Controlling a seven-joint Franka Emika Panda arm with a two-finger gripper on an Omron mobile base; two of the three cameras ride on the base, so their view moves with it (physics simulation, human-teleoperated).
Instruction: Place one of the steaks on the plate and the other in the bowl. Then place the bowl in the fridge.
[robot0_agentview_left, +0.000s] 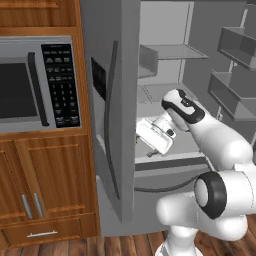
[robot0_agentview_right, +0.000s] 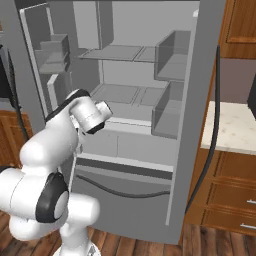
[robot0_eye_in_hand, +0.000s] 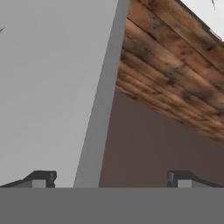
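Observation:
The fridge (robot0_agentview_left: 125, 75) stands open, both doors swung out, with pale bare shelves (robot0_agentview_right: 117, 92) inside. My gripper (robot0_agentview_left: 148, 144) hangs low in front of the lower fridge compartment, close to the left door's edge. In the hand view the gripper (robot0_eye_in_hand: 111, 181) is open, its two dark fingertips (robot0_eye_in_hand: 41, 179) far apart with nothing between them, looking past the grey door edge (robot0_eye_in_hand: 103, 96) onto the wooden floor. The steaks, the plate and the bowl are out of view.
A built-in microwave (robot0_agentview_left: 35, 82) with a black keypad sits left of the fridge, above wooden cabinet doors (robot0_agentview_left: 45, 170). To the right of the open right door (robot0_agentview_right: 197, 100) lies a pale counter (robot0_agentview_right: 232, 125) over wooden drawers. Door bins line both doors.

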